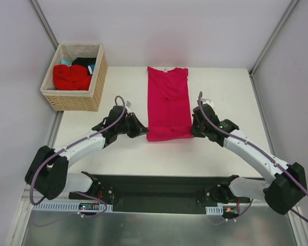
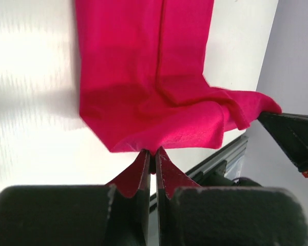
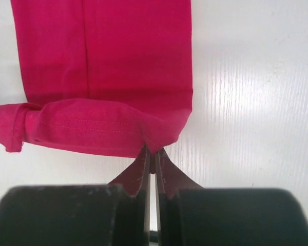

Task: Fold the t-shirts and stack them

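Clenched tight, the left claw (image 2: 153,152) pinches the lower-left hem corner of the crimson-pink t-shirt (image 1: 168,102); the right claw (image 3: 153,152) grips its lower-right corner. That shirt lies folded into a narrow strip mid-frame on the table (image 1: 220,92), collar toward the top. At upper left, a wicker basket (image 1: 95,87) holds a red t-shirt (image 1: 71,77).

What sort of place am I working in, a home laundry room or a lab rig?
Most likely a lab test cell: a white table boxed in by plain grey panels on metal framing, with a wicker basket of t-shirts.
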